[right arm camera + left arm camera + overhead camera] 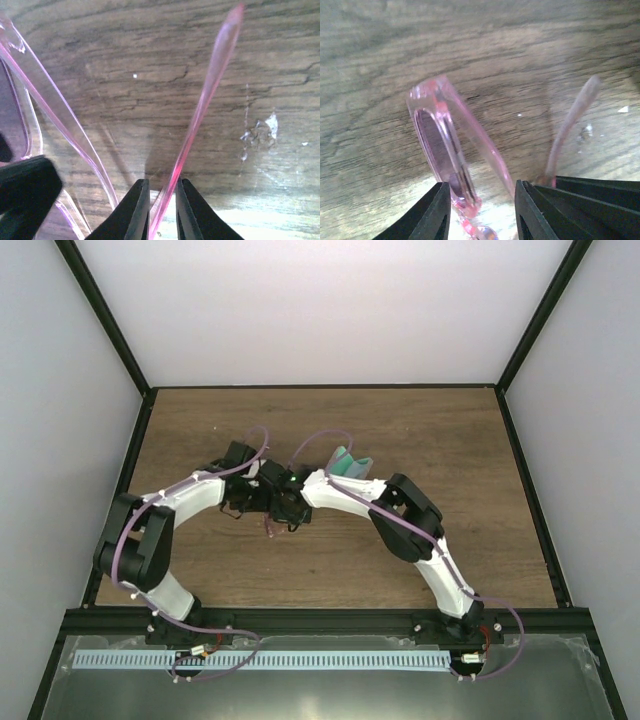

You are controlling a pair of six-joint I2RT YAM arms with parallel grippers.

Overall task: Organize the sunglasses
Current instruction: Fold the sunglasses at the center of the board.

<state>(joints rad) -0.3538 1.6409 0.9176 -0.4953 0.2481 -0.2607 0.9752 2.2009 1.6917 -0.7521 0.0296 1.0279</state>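
The sunglasses (268,528) are a slim pair with a clear pink frame, held just above the wooden table between the two arms. In the left wrist view, the front frame and lens (437,140) sit between my left gripper's (482,210) fingers. The lens is against the left finger and one temple by the right finger. My right gripper (162,210) is shut on the other temple (210,85), which sticks out away from the frame. In the top view, the left gripper (260,504) and right gripper (290,514) nearly touch.
A light blue-green cloth (350,464) lies just behind the right arm's forearm, partly hidden by it. Black frame rails (525,490) border the wooden table (420,430) left, right and front. White scuff marks (260,130) are on the wood.
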